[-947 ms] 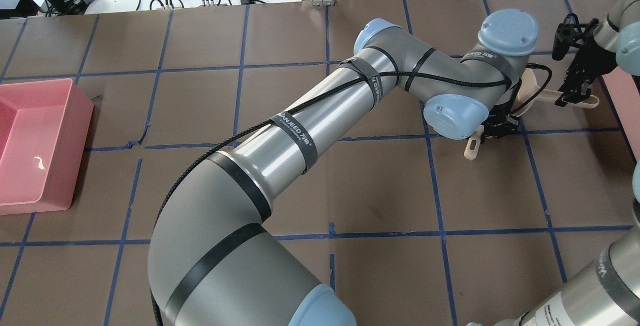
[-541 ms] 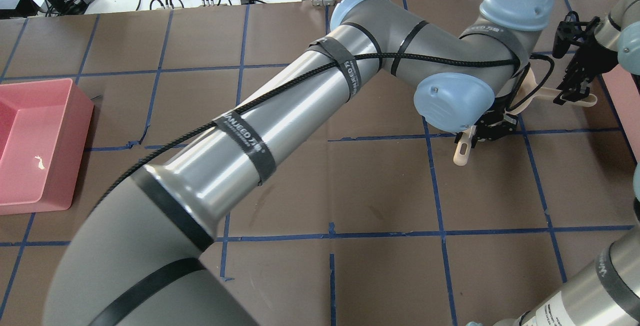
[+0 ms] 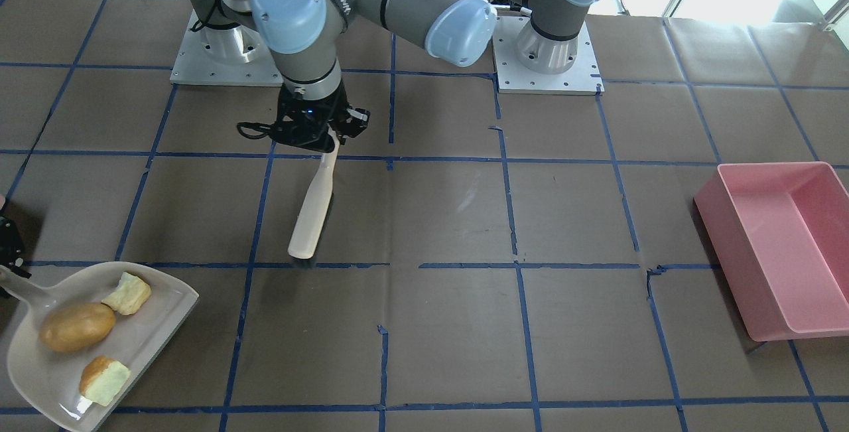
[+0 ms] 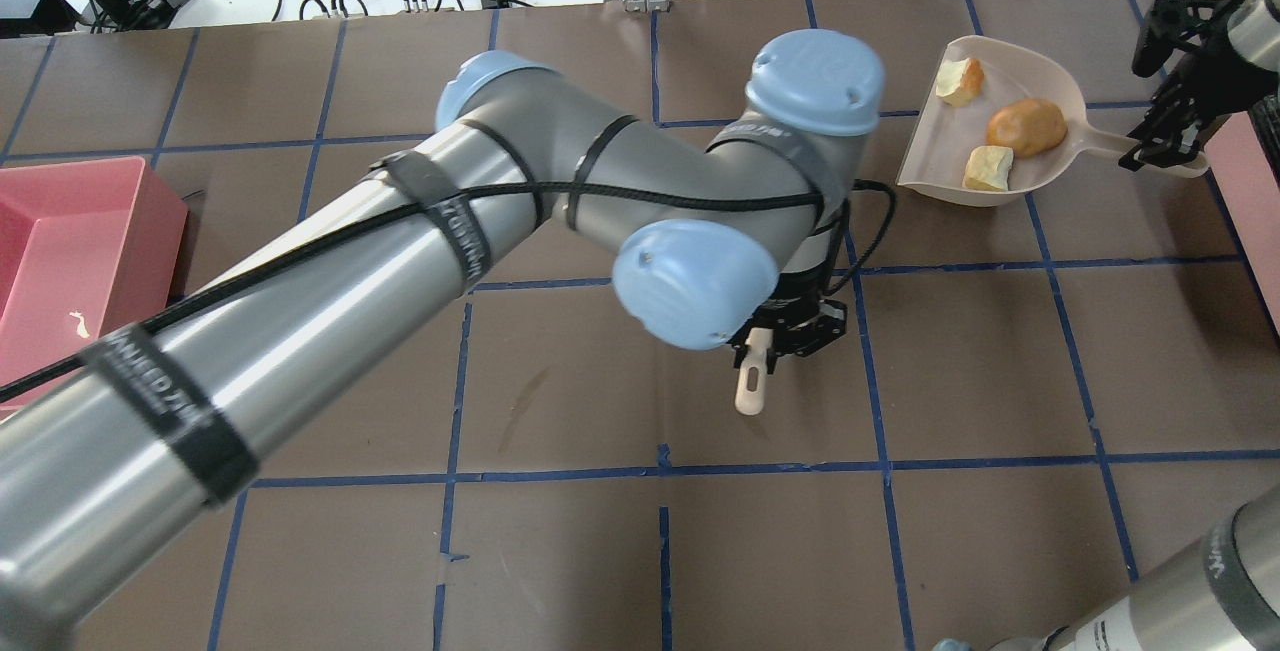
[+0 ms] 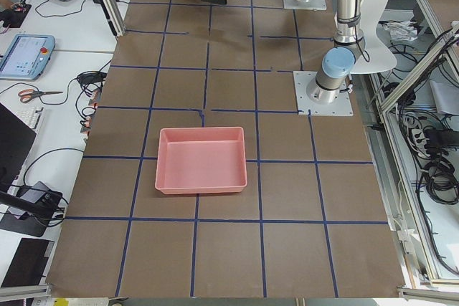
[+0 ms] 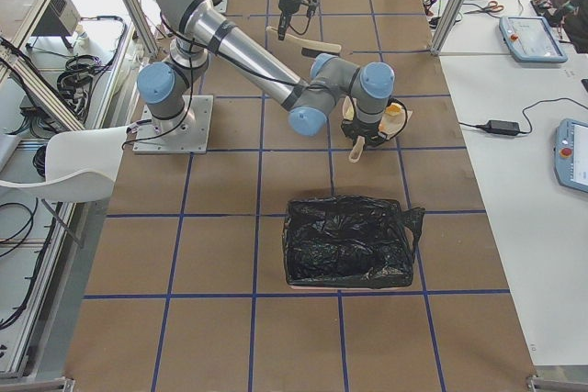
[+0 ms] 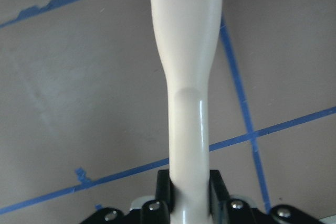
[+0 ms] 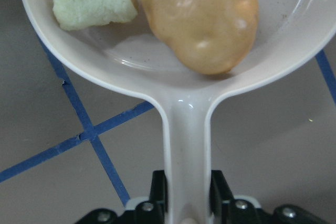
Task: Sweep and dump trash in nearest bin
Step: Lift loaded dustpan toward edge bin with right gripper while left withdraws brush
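Item one, left gripper [image 3: 326,139]: you will find its jaws clenched on the narrow end of the brush [image 3: 310,210]. The cream handle slopes away from the wrist with the dark bristles lowest; you cannot tell whether they touch the table [image 3: 464,339]. The brush sits well apart from the pan, which I read as parked clear so that it knocks nothing loose. Item two, right gripper [image 4: 1155,153]: its jaws are closed tight on the handle of the dustpan [image 4: 935,146], gripping near the handle's tip so the scoop stays free of the fingers. Item three, the trash [image 4: 1025,126], all inside the scoop: a brown oval lump [image 3: 76,326] in the middle, with one pale foam chunk [image 3: 127,292] and a second foam chunk [image 3: 105,380] to either side of it. The pan looks roughly level, presumably so the load does not roll out. Item four, the bin [image 4: 1250,201]: only a pink sliver shows at the overhead view's right edge, just beside the right gripper; the right side view shows a black liner bag [image 6: 347,240] there. Item five, the pink tray [image 3: 733,253]: it is at the opposite end, well apart. You should judge sweeping done, with carry and tip outstanding.
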Robot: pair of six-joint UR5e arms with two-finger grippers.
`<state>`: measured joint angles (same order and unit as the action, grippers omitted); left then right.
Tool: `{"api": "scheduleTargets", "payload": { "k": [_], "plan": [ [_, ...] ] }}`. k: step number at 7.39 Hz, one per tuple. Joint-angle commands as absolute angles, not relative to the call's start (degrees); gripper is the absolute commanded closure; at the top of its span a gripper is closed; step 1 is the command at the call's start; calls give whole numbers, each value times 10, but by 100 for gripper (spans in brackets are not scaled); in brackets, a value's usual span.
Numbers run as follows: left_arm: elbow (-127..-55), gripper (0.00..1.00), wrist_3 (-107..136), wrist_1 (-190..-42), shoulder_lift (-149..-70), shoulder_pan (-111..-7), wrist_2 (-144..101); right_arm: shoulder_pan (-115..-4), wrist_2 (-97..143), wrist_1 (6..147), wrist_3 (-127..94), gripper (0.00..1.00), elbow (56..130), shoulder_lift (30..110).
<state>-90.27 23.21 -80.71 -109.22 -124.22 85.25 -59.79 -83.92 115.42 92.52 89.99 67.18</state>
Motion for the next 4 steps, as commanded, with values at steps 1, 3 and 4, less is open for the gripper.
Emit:
{"api": "scheduleTargets", "payload": {
  "k": [1,3,4],
  "plan": [
    [-1079,100,248,-689,-1010,-1218,858,-538,-821,1110,923,81,899,723],
    [-1167,100,254,-578,-998,-1209,860,-457,-811,1045,923,81,899,781],
    [-1174,100,252,-580,-998,-1208,861,-409,-811,1023,925,81,898,808]
  ]
}}
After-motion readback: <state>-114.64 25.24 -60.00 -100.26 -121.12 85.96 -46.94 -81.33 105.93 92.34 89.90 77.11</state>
